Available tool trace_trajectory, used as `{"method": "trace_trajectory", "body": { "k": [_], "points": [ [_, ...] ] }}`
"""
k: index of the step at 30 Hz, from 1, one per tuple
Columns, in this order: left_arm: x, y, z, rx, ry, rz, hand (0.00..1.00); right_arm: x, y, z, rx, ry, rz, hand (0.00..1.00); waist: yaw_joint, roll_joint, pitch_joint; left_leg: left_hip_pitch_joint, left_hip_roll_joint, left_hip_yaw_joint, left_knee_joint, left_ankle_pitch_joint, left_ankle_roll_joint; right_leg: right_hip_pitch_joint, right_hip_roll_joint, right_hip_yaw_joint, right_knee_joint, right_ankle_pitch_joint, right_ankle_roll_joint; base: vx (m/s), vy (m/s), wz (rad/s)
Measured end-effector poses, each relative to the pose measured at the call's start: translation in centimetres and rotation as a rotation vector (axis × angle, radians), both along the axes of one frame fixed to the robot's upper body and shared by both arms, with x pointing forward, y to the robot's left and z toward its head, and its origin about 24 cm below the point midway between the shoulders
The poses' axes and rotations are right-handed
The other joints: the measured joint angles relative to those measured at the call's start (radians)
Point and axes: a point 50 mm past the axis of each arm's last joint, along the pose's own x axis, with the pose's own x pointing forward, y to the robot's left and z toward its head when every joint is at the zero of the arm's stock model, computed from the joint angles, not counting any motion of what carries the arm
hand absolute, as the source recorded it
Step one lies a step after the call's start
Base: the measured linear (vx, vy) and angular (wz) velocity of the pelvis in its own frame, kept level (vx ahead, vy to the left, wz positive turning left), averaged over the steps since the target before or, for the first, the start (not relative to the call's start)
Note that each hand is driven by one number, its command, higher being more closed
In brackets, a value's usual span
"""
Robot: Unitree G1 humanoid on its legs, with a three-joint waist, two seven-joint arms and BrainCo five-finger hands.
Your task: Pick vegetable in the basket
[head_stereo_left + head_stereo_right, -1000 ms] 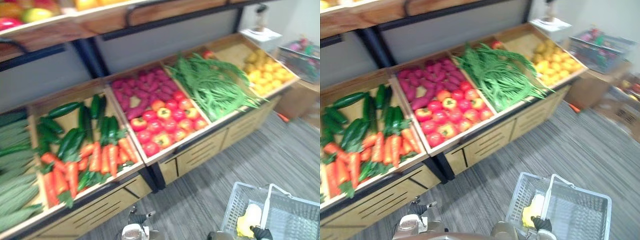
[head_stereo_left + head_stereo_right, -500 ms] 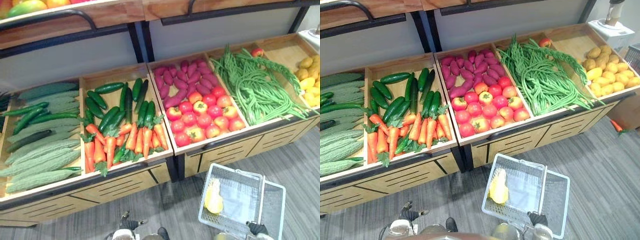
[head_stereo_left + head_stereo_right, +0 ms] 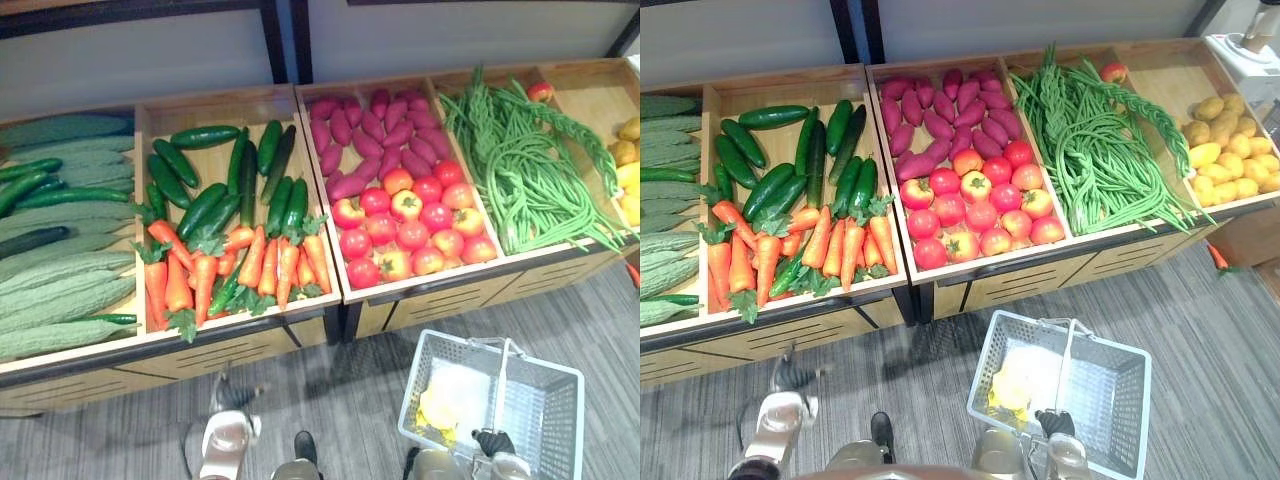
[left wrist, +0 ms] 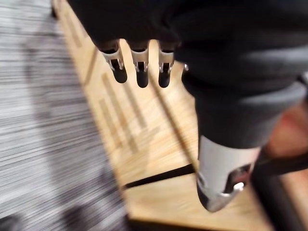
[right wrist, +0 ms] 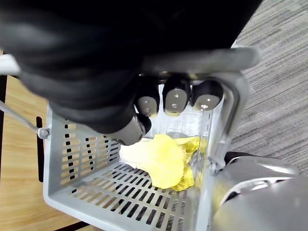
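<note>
Nearest to us, our right hand (image 5: 175, 98) is curled round the grey handle (image 5: 202, 60) of a pale slatted basket (image 3: 545, 410), which hangs just above the grey striped carpet (image 3: 350, 380). A crumpled yellow vegetable (image 5: 161, 161) lies inside the basket, on its bottom near one wall. Our left hand (image 4: 139, 67) hangs low at our other side with its fingers straight and loosely spread, holding nothing, close before the front panel of the wooden display stand (image 3: 250, 350). Beyond the carpet, the stand's bins run side by side. At our far left lie pale green bitter gourds (image 3: 60, 290). The next bin has carrots (image 3: 250, 265) at its near edge and dark cucumbers (image 3: 205, 205) behind them. Then come red tomatoes (image 3: 410, 235) with purple sweet potatoes (image 3: 365, 135) behind, a heap of long green beans (image 3: 520, 170), and at our far right a pile of small yellow produce (image 3: 1225, 150).
</note>
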Motion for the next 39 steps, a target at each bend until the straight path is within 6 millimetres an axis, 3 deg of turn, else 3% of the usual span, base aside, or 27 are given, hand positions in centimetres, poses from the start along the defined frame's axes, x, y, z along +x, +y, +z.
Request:
{"method": "trace_trajectory", "body": {
  "k": [1,4,6,11,16,25,32,37,39],
  "points": [
    [0.2,0.2,0.6,0.013,-0.036,0.023,0.00,-0.1,-0.1,0.0,-0.005,0.000,0.005,1.00,-0.002,-0.010,-0.005,-0.003,-0.002,-0.005,-0.004,-0.004,-0.004,0.019,0.004,-0.006,-0.020,-0.010,0.012,0.06,-0.167,0.10],
    [0.3,0.0,2.0,0.031,-0.131,0.093,0.00,0.1,-1.1,0.4,-0.050,-0.012,0.013,1.00,-0.002,0.027,0.016,-0.021,0.031,-0.011,-0.022,0.010,-0.025,0.024,0.044,-0.010,-0.085,-0.010,0.012,0.04,-0.148,-0.03],
    [0.8,-1.3,4.2,0.044,-0.271,0.105,0.00,0.0,-1.6,0.4,-0.064,-0.009,0.000,1.00,-0.001,0.045,0.014,-0.020,0.047,-0.013,-0.029,0.018,-0.036,0.030,0.063,-0.010,-0.094,-0.010,0.011,0.01,-0.101,0.00],
    [2.8,-2.6,8.5,0.084,-0.534,0.036,0.00,0.1,-1.5,0.5,-0.072,-0.011,0.007,1.00,-0.004,0.048,0.012,-0.013,0.042,0.004,-0.046,0.019,-0.037,0.028,0.067,0.011,-0.119,-0.001,0.002,-0.02,-0.010,-0.11],
    [2.9,-3.1,8.5,0.075,-0.544,0.016,0.00,0.1,-0.9,0.3,-0.067,-0.007,0.031,1.00,-0.004,0.048,0.011,-0.004,0.028,0.041,-0.053,0.020,-0.035,0.026,0.062,0.049,-0.166,0.041,0.009,-0.05,0.039,-0.23],
    [2.7,-4.0,10.1,0.057,-0.619,0.000,0.00,-0.3,-0.9,0.2,-0.068,0.001,0.029,1.00,-0.007,0.048,0.010,0.002,0.007,0.041,-0.089,0.052,-0.017,0.023,0.049,0.053,-0.180,0.052,0.014,-0.05,0.016,0.00],
    [5.5,-4.0,11.6,0.063,-0.645,0.034,0.00,0.1,-0.7,0.4,-0.078,-0.006,0.060,1.00,-0.009,0.048,0.010,0.003,0.008,0.051,-0.090,0.054,-0.017,0.020,0.053,0.069,-0.188,0.060,0.012,0.00,0.000,-0.04],
    [7.8,-2.5,11.2,0.069,-0.568,0.136,0.00,0.7,-0.5,0.6,-0.094,-0.019,0.108,1.00,-0.015,0.047,0.010,-0.002,0.010,0.076,-0.090,0.054,-0.017,0.007,0.060,0.089,-0.205,0.076,0.010,0.02,-0.007,-0.14],
    [8.6,-1.5,10.8,0.085,-0.516,0.170,0.00,1.2,-0.3,0.7,-0.097,-0.025,0.131,1.00,-0.033,0.045,0.012,-0.002,0.012,0.076,-0.090,0.054,-0.017,0.006,0.062,0.090,-0.205,0.076,0.009,0.00,0.000,0.00]
  ]
}}
